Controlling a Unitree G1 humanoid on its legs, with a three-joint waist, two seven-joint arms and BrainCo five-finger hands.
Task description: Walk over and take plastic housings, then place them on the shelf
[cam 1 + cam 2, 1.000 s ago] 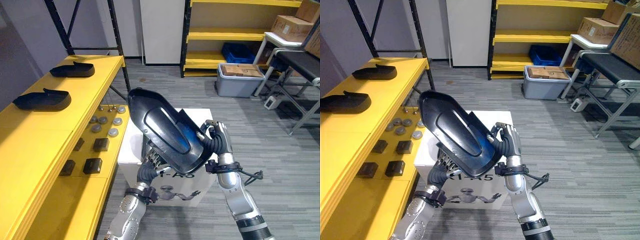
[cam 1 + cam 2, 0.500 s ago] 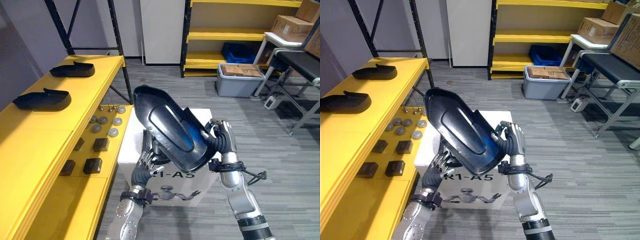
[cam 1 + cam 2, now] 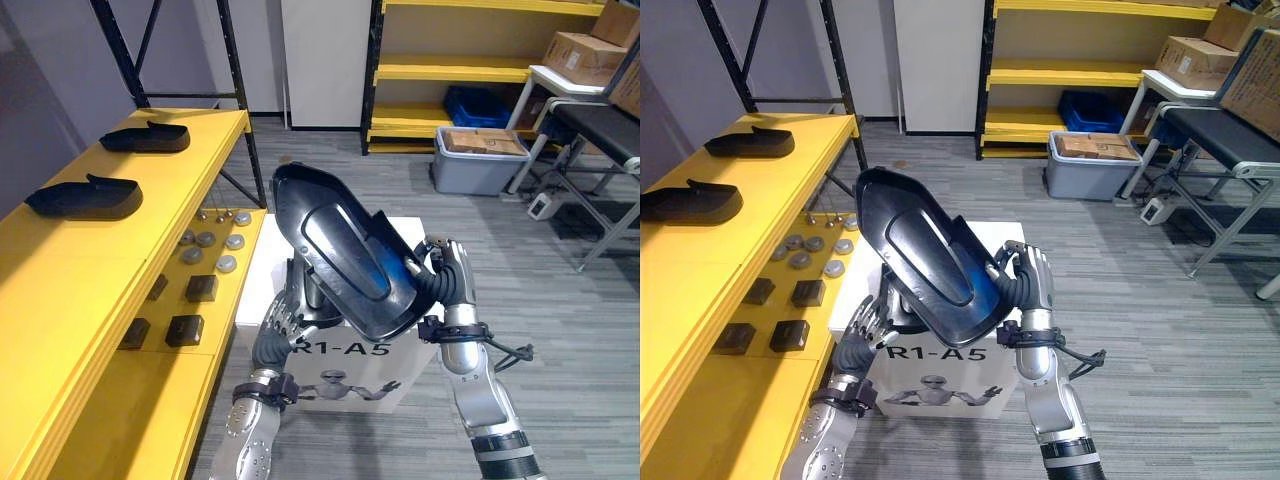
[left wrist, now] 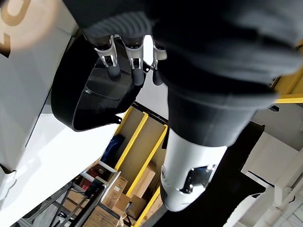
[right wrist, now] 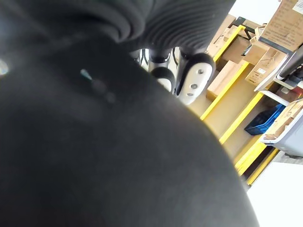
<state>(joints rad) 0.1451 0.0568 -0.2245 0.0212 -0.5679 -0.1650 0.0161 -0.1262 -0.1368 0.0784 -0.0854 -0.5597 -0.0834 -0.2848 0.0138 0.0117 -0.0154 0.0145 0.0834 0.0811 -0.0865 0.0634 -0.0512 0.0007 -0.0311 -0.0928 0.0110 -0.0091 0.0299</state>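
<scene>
A large glossy black plastic housing (image 3: 345, 255) is held tilted above a white box (image 3: 262, 280), its narrow end up and to the left. My right hand (image 3: 447, 290) is shut on its lower right edge, fingers curled round the rim. Just below the housing, at the box's left front corner, my left hand (image 3: 283, 325) is open with its fingers spread and pointing up. In the left wrist view its fingers (image 4: 135, 71) reach toward another open black housing resting on the box. Two more black housings (image 3: 145, 138) (image 3: 85, 198) lie on the yellow shelf (image 3: 90, 270) to my left.
Metal discs (image 3: 212, 245) and dark blocks (image 3: 186, 330) lie on the shelf's lower board. Beyond the box are a grey crate (image 3: 480, 158), a yellow rack (image 3: 450, 70) with a blue bin (image 3: 478, 105), cardboard boxes (image 3: 585, 50) and a black bench (image 3: 600, 125) on the right.
The housing has shifted a little up and to the right in my right hand. My left hand has come out from under it and spread its fingers.
</scene>
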